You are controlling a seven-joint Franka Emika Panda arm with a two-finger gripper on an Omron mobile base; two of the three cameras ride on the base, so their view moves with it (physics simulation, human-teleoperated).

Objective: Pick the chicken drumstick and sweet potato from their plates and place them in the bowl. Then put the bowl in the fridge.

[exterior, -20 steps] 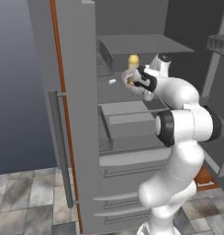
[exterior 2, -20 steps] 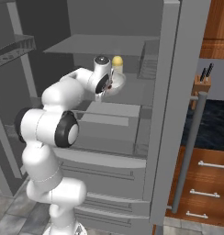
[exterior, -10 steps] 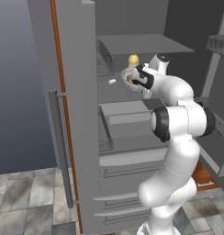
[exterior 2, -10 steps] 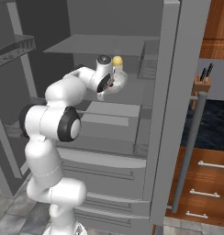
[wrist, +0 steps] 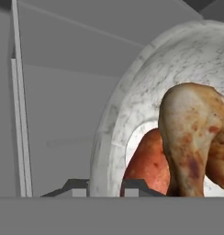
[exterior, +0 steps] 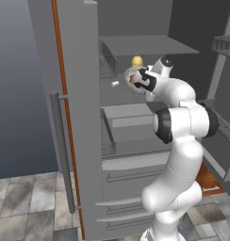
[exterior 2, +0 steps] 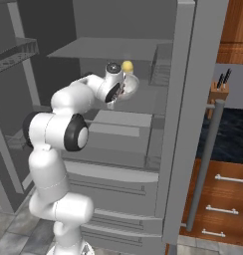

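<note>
The fridge [exterior: 79, 117] is seen open, its door [exterior: 74, 94] at the left. The gripper [exterior: 135, 80] is closed narrowly on the rim of the bowl [wrist: 132, 110], which is held inside the fridge above a shelf [exterior 2: 123, 119]. The sweet potato [wrist: 146, 165] and chicken drumstick [wrist: 192, 133] are carried in the bowl.

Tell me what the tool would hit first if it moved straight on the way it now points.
Holding the bowl by its rim, the tool points into the fridge. It would probably meet the grey back wall first, though depth is unclear.
</note>
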